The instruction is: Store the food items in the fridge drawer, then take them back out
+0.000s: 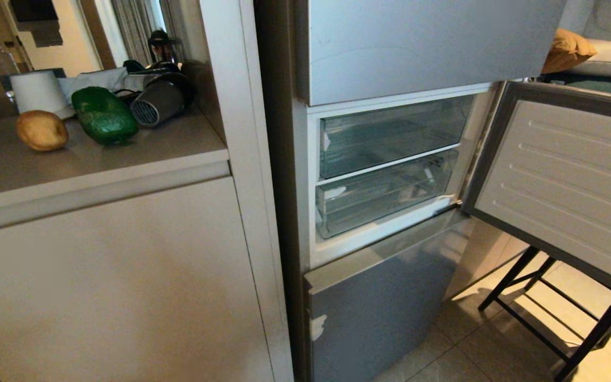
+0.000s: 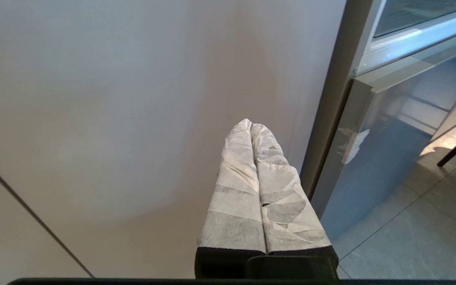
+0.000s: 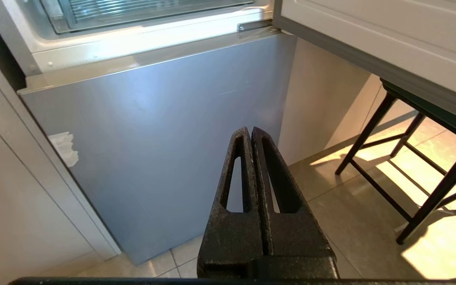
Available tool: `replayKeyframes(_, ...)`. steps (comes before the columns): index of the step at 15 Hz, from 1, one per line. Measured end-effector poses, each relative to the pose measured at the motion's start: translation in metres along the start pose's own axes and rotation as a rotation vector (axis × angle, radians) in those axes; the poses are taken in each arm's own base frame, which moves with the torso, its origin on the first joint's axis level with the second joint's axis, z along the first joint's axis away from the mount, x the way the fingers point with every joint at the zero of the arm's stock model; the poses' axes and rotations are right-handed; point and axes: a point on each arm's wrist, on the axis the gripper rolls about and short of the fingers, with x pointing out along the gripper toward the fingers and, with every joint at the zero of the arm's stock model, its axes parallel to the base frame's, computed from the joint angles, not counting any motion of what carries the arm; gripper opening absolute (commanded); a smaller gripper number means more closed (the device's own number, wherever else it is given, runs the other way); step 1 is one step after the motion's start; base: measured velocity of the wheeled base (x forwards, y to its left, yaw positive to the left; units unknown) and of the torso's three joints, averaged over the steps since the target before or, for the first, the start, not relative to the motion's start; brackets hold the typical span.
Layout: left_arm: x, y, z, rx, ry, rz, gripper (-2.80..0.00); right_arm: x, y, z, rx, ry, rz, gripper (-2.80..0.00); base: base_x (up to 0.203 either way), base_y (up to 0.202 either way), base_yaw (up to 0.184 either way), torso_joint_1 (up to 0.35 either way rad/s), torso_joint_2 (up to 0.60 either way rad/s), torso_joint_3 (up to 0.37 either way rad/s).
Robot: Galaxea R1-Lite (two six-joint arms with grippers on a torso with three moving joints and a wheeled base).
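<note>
Both my grippers sit low and idle, jaws pressed together, holding nothing. Left gripper [image 2: 251, 126], white-wrapped fingers [image 2: 236, 190], faces the beige cabinet door [image 2: 113, 99]. Right gripper [image 3: 250, 130], bare black fingers [image 3: 275, 221], faces the silver lower fridge door [image 3: 152, 130], black stool [image 3: 418, 190] on the tiled floor at the frame's right. Neither shows in the head view. Mid-frame there: fridge door [image 1: 570, 185] swung open to the right, two clear drawers stacked inside, upper drawer [image 1: 390, 132] and lower drawer [image 1: 380, 196], both pushed in. Upper left, on the counter [image 1: 98, 159]: potato [image 1: 42, 130] and avocado just beside each other, white roll [image 1: 37, 91] behind them.
</note>
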Motion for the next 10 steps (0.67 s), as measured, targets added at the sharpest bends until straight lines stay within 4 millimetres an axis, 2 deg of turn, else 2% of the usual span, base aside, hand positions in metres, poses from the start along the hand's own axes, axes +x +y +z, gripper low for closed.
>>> replayKeyframes(10,0.0000,0.0000,0.0000,0.000,0.000,0.000,-2.80,0.0000,0.0000,0.0000,-0.006,0.000,0.001,-2.80,0.000,0.000,0.000,0.000,0.00,0.000)
